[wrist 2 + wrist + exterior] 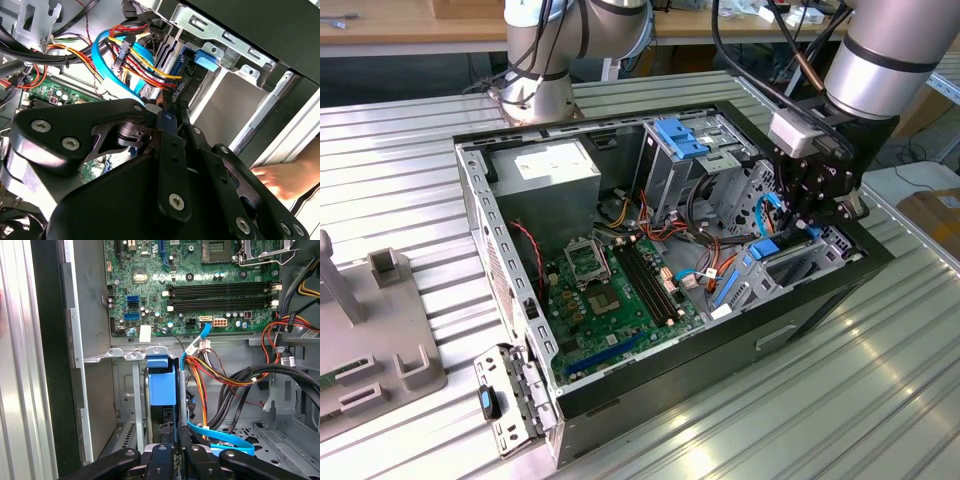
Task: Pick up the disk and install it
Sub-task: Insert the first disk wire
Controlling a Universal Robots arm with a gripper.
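My gripper (807, 222) is inside the open computer case (510, 300), low in the corner at the exterior view's right, beside the fixed metal drive cage (695, 165) with its blue plastic top. The black metal fingers (170, 460) are nearly closed, close to the disk (162, 385) but not gripping its edges. The disk stands on its edge in a bay of bare grey sheet metal. In the first wrist view I see its smooth, bright blue plastic carrier end as a small rectangle, with a dark narrow body under it. Its long axis runs from my gripper toward the green motherboard (200, 285), and its flat faces stand upright, parallel to the case wall. A flat light-blue cable (220, 440) and a bundle of red, yellow and orange wires (140, 55) lie just beside it. The case rests on a ribbed, shiny aluminium table (840, 400). In the second wrist view a person's hand (287, 175) is near the case's outer edge.
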